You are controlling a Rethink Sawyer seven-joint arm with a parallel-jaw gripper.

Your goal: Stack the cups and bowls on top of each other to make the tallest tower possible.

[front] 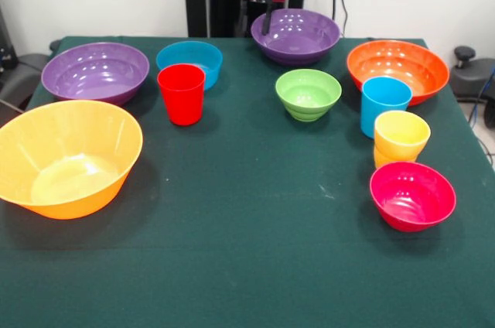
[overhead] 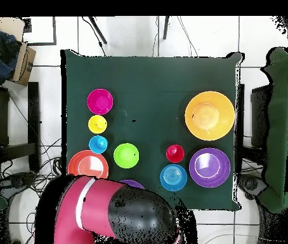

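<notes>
Bright, even indoor light falls from above on the desk (front: 247, 251), likely from ceiling fixtures. In the front view, white glare streaks the inside of the yellow-orange bowl (front: 68, 156) and the two purple bowls (front: 95, 71), and soft, short shadows pool beside the red cup (front: 182, 93) and magenta-pink bowl (front: 412, 195). Focus looks slightly soft throughout, and the far wall is washed pale. From overhead, the dark cloth reads flat and shadowless, with small highlights on the robot arm (overhead: 108, 213) below the bowls.
</notes>
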